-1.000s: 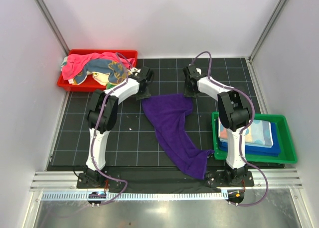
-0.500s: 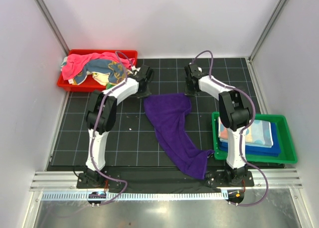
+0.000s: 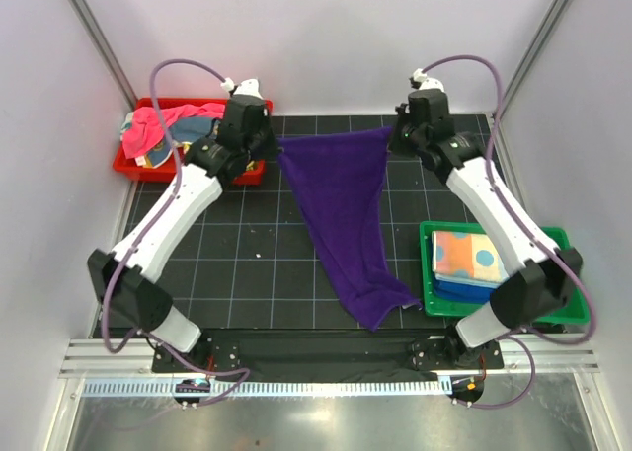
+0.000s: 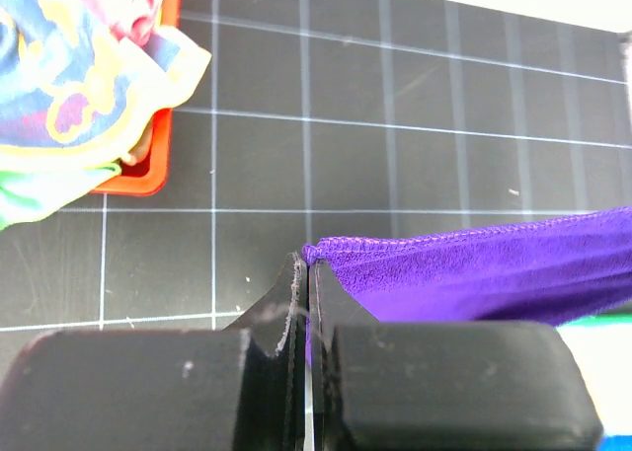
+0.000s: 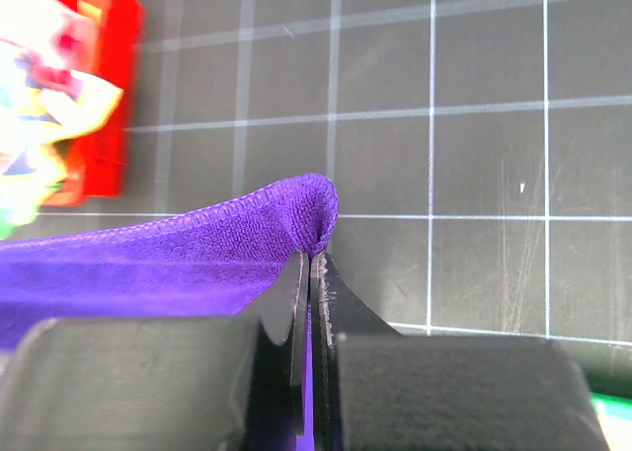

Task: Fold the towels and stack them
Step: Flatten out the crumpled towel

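Clenching on a top corner of the purple towel [image 3: 346, 214] apiece: left pincer [image 4: 306, 273] at 11 o'clock, right pincer [image 5: 311, 263] at 1 o'clock above the table [image 3: 247, 263]. Holding the top hem stretched between, with the tail trailing down to 5 o'clock, just beside the green tray [image 3: 568, 273] and its folded towels [image 3: 469, 259]. Biting only thin hem, so likely risking a corner slipping free under any outward pull. Risking, too, a snag of the dragged tail on the tray rim.

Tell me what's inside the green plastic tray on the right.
A folded light-blue cloth towel with coloured dots lies on a folded royal-blue towel. The right arm covers much of the green plastic tray, so anything beneath or beside them is hidden.
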`<action>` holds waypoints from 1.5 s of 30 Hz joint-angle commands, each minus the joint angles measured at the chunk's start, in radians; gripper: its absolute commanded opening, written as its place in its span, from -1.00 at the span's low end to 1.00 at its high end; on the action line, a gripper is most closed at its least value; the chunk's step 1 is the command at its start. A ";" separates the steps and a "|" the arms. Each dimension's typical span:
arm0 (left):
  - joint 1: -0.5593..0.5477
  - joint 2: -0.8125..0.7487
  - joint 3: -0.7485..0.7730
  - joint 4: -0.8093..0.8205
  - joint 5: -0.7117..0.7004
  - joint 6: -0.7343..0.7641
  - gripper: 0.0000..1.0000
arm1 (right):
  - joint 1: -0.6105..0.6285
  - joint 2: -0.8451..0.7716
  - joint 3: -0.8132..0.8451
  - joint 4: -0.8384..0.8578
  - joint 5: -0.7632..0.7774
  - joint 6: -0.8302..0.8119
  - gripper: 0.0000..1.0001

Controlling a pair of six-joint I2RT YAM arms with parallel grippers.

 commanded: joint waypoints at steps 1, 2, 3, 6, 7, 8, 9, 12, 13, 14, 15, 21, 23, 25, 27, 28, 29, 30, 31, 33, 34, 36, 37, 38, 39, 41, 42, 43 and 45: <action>-0.042 -0.102 0.004 -0.047 0.018 0.072 -1.00 | 0.030 -0.113 0.043 -0.068 0.021 -0.033 -0.98; -0.049 -0.129 0.004 -0.051 0.015 0.083 -1.00 | 0.035 -0.159 0.052 -0.086 0.023 -0.036 -0.98; -0.057 -0.152 0.004 -0.060 0.029 0.093 -1.00 | 0.042 -0.187 0.061 -0.098 0.021 -0.039 -0.98; -0.082 -0.250 0.002 -0.062 0.064 0.110 -1.00 | 0.062 -0.279 0.094 -0.127 0.015 -0.049 -0.98; -0.085 -0.301 0.001 -0.065 0.084 0.118 -1.00 | 0.068 -0.297 0.106 -0.135 0.006 -0.049 -0.98; -0.089 -0.323 -0.001 -0.064 0.095 0.120 -1.00 | 0.075 -0.317 0.115 -0.146 -0.005 -0.049 -0.98; -0.091 -0.349 -0.001 -0.064 0.102 0.121 -1.00 | 0.079 -0.352 0.123 -0.150 -0.028 -0.048 -0.98; -0.093 -0.430 -0.001 -0.059 0.135 0.124 -1.00 | 0.093 -0.412 0.149 -0.164 -0.051 -0.036 -0.98; -0.093 -0.445 0.004 -0.059 0.165 0.123 -1.00 | 0.095 -0.423 0.158 -0.170 -0.067 -0.033 -0.98; -0.093 -0.479 0.002 -0.053 0.191 0.126 -1.00 | 0.096 -0.432 0.175 -0.181 -0.072 -0.030 -0.98; -0.093 -0.491 0.004 -0.048 0.211 0.127 -1.00 | 0.098 -0.443 0.184 -0.184 -0.081 -0.023 -0.98; -0.093 -0.580 0.037 -0.034 0.394 0.156 -1.00 | 0.098 -0.518 0.224 -0.190 -0.193 -0.008 -0.98; -0.093 -0.596 0.053 -0.028 0.450 0.159 -1.00 | 0.098 -0.544 0.244 -0.187 -0.215 0.001 -0.98; -0.093 -0.614 0.074 -0.011 0.478 0.156 -1.00 | 0.098 -0.552 0.284 -0.201 -0.229 0.007 -0.98; -0.093 -0.619 0.106 -0.008 0.483 0.146 -1.00 | 0.098 -0.551 0.314 -0.210 -0.250 0.015 -0.98; -0.093 -0.617 0.117 -0.008 0.494 0.141 -1.00 | 0.098 -0.549 0.345 -0.221 -0.259 0.018 -0.98; -0.093 -0.619 0.126 -0.004 0.515 0.130 -1.00 | 0.098 -0.548 0.360 -0.226 -0.269 0.021 -0.98; -0.093 -0.619 0.136 0.004 0.530 0.126 -1.00 | 0.098 -0.548 0.383 -0.226 -0.275 0.024 -0.98; -0.093 -0.619 0.146 0.012 0.538 0.121 -1.00 | 0.098 -0.549 0.393 -0.229 -0.281 0.026 -0.98; -0.093 -0.619 0.163 0.018 0.549 0.114 -1.00 | 0.098 -0.545 0.416 -0.232 -0.295 0.035 -0.98; -0.093 -0.614 0.183 0.016 0.557 0.110 -1.00 | 0.098 -0.543 0.440 -0.236 -0.301 0.036 -0.98; -0.093 -0.613 0.200 0.021 0.581 0.106 -0.99 | 0.098 -0.540 0.462 -0.238 -0.321 0.046 -0.98; -0.093 -0.619 0.205 0.031 0.596 0.097 -1.00 | 0.098 -0.540 0.478 -0.238 -0.328 0.049 -0.98; -0.093 -0.622 0.206 0.039 0.604 0.092 -1.00 | 0.098 -0.543 0.482 -0.236 -0.335 0.052 -0.98; -0.093 -0.626 0.208 0.044 0.615 0.087 -0.99 | 0.098 -0.552 0.482 -0.230 -0.353 0.059 -0.98; -0.093 -0.643 0.206 0.058 0.630 0.077 -1.00 | 0.098 -0.563 0.480 -0.223 -0.356 0.066 -0.98; -0.093 -0.649 0.203 0.064 0.636 0.072 -1.00 | 0.098 -0.571 0.473 -0.220 -0.359 0.070 -0.98; -0.093 -0.654 0.200 0.070 0.635 0.066 -1.00 | 0.098 -0.584 0.466 -0.212 -0.359 0.073 -0.98; -0.093 -0.659 0.200 0.075 0.621 0.064 -1.00 | 0.098 -0.594 0.451 -0.201 -0.367 0.081 -0.98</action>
